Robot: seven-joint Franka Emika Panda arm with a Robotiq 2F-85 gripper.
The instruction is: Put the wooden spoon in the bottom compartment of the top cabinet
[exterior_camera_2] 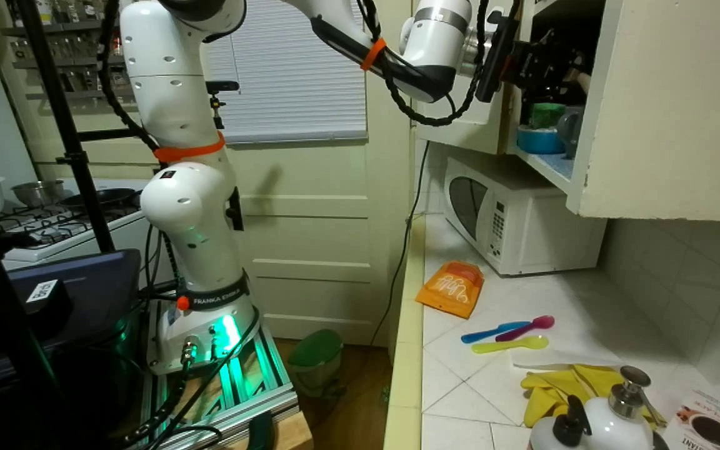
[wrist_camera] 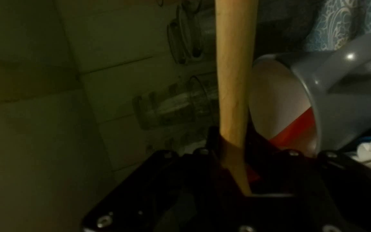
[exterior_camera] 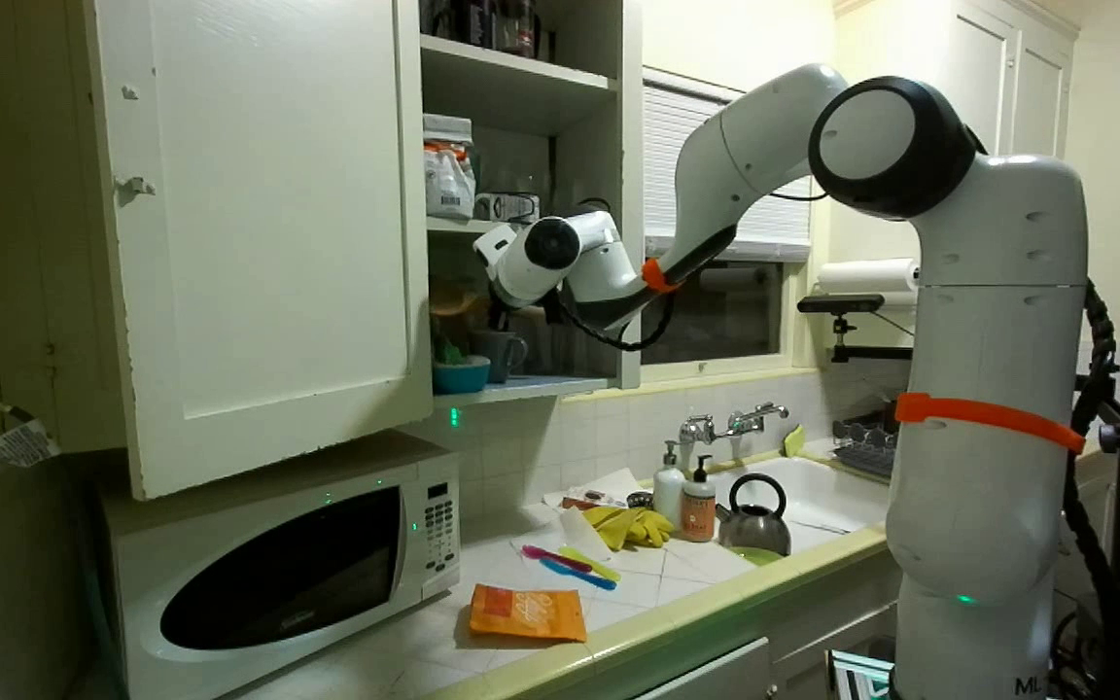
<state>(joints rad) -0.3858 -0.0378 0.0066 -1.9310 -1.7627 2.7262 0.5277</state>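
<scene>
wooden spoon (wrist_camera: 236, 74) pinched in jaws, inside bottom compartment (exterior_camera: 575, 364) of top cabinet (exterior_camera: 521, 95), near gray mug (wrist_camera: 343, 93); can't tell if touching. clear glasses (wrist_camera: 175, 105) deeper in. teal bowl (exterior_camera: 463, 375) beside mug. door (exterior_camera: 273, 214) open. below, on tabletop (exterior_camera_2: 460, 390): white microwave (exterior_camera_2: 554, 231), orange pouch (exterior_camera_2: 452, 289), colored spoons (exterior_camera_2: 513, 345), yellow gloves (exterior_camera_2: 563, 390).

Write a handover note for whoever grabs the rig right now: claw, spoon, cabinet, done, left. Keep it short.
Claw: closed on the wooden spoon, reaching into the bottom compartment.
Spoon: in the claw; I can't make out its bowl end.
Top cabinet: door open. Gray mug close by in the wrist view; can't tell whether the spoon touches it.
Done: spoon gripped and at the compartment.
Left: set it down, let go, back out. I'd go slowly around the mug.
</scene>
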